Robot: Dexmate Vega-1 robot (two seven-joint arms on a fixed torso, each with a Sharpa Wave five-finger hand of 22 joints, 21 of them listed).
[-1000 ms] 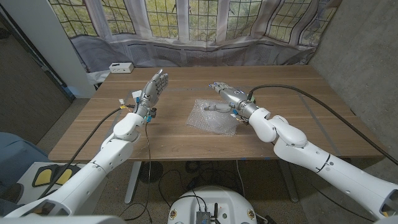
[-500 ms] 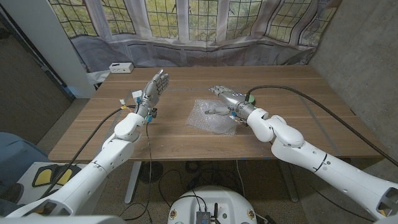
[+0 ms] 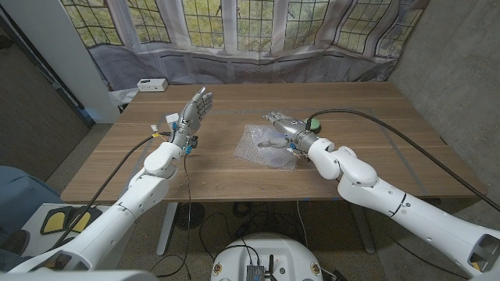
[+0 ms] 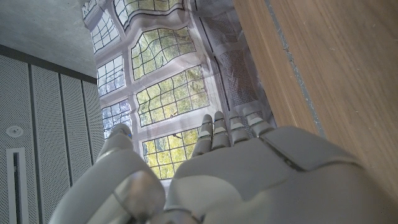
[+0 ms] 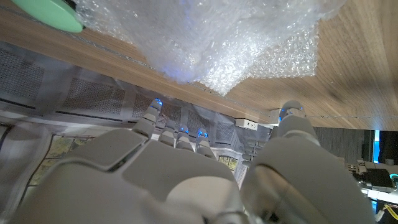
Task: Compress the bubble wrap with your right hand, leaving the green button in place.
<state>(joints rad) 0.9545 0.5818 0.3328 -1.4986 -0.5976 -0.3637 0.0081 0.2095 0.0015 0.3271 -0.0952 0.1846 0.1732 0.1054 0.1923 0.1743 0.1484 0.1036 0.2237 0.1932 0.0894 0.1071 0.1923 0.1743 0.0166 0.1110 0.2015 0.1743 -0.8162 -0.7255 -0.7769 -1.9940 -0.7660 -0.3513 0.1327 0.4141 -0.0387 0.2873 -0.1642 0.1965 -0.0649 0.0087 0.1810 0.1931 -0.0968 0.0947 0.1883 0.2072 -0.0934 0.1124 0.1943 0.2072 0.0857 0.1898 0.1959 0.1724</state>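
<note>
The bubble wrap (image 3: 264, 145) lies near the middle of the table (image 3: 375, 156), a crumpled clear sheet with loose, raised edges. The right hand (image 3: 287, 129) hovers over its 1 o'clock corner, fingers spread and reaching toward 9 o'clock, holding nothing; the right wrist view shows the wrap (image 5: 217, 37) close in front of the fingertips (image 5: 186, 134), though whether they already touch it I cannot tell. The green button (image 3: 312, 123) sits just beside the hand at about 2 o'clock from the wrap, close to the sheet's edge. The left hand (image 3: 193, 111) hangs over the table at 9 o'clock, well apart from the wrap, fingers apart and empty. The wrap looks very light, soft and springy; it should flatten under little force but slide easily on the smooth wood and spring back. Pressing is best done with a broad palm straight down on the sheet's centre, away from the 2 o'clock edge, since a sideways shove could drag the sheet into the button and shift it.
</note>
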